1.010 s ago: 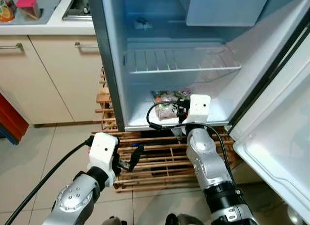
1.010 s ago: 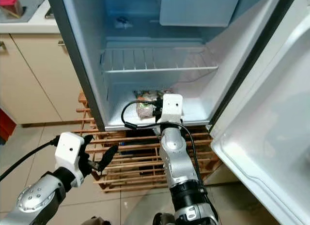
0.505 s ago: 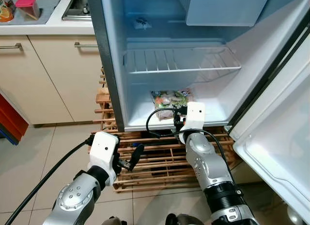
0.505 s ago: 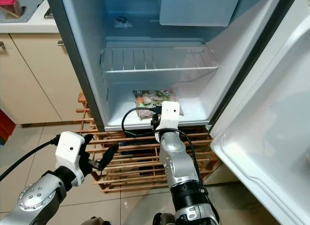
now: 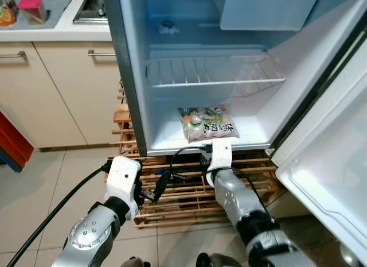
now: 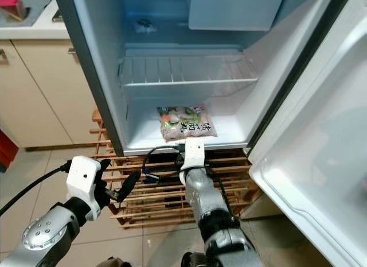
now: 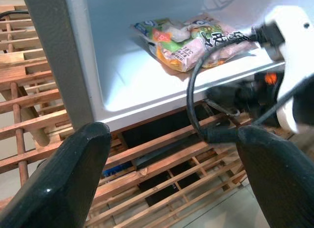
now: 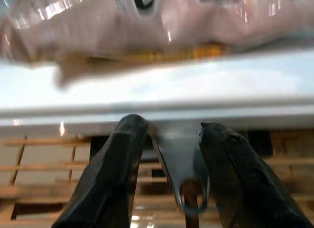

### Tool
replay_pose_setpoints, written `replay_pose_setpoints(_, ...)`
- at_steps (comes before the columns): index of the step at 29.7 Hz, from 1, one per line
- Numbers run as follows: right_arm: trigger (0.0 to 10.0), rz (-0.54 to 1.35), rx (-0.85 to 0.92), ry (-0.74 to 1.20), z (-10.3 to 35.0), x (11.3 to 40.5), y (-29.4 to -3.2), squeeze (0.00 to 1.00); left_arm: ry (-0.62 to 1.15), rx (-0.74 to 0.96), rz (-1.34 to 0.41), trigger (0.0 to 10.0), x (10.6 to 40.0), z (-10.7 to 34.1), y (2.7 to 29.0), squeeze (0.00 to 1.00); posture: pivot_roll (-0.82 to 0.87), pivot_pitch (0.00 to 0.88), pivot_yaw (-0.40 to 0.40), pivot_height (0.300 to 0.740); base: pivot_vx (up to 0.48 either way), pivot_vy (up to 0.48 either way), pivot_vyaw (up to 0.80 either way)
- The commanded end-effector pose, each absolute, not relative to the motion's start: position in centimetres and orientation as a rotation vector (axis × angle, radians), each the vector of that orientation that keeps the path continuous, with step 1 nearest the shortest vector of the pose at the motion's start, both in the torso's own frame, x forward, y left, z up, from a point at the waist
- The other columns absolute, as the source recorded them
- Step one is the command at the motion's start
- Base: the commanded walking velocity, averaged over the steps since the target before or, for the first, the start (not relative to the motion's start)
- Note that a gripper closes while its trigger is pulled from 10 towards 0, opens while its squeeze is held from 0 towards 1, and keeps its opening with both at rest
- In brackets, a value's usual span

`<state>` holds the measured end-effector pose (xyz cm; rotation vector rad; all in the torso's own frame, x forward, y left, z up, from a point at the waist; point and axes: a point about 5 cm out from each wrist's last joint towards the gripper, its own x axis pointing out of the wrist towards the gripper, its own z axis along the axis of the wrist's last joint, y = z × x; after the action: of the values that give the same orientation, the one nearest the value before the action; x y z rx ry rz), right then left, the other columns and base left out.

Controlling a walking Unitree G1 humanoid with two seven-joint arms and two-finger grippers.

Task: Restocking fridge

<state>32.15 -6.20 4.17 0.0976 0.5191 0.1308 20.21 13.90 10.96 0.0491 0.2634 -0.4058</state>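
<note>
- A flat plastic food packet with a green, pink and white print [image 5: 207, 123] is seen lying on the white floor of the open fridge [image 5: 172, 142], near its front lip.
- The right gripper [image 8: 169, 154] is held just outside that lip, at the packet's 6 o'clock; its two black fingers are spread with a gap between them and nothing is pinched.
- The left gripper [image 7: 167, 174] is held lower, toward 8 o'clock of the packet and well apart from it, its fingers spread wide and empty.
- Free floor is left around the packet on all sides; the white wire shelf [image 5: 215, 72] above it is bare.
- A slatted wooden rack [image 5: 189, 192] is seen under the fridge, and the open fridge door [image 5: 327, 169] stands at 3 o'clock.
</note>
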Motion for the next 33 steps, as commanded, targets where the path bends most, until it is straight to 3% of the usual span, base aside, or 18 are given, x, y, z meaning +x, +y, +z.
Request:
replay_pose_setpoints(1,10.0,0.191,0.143,0.473,5.8,32.7,-3.4,0.00,0.272,0.054,-0.395,10.0,20.0,10.9,14.0,0.00,0.10,0.118,-0.046,0.740,0.000,0.000,0.00)
replay_pose_setpoints(15,10.0,0.182,0.173,0.369,7.7,33.9,-3.4,0.00,0.277,0.052,-0.400,10.0,19.6,10.8,13.9,0.00,0.10,0.101,-0.059,0.740,0.000,0.000,0.00)
replay_pose_setpoints(19,10.0,0.157,0.174,0.349,7.4,32.5,-5.0,0.00,0.283,0.056,-0.401,10.0,19.2,10.5,14.1,0.00,0.08,0.085,-0.074,0.740,0.000,0.000,0.00)
replay_pose_setpoints(26,10.0,0.218,0.049,0.380,5.9,24.8,-10.6,0.00,0.280,0.052,-0.415,10.0,19.7,9.9,13.7,0.00,-0.02,0.045,-0.092,0.740,0.000,0.000,0.00)
replay_pose_setpoints(33,10.0,0.233,-0.018,0.343,7.0,21.8,-13.7,0.00,0.259,0.055,-0.438,10.0,20.8,9.8,13.0,0.00,-0.07,0.014,-0.085,0.740,0.000,0.000,0.00)
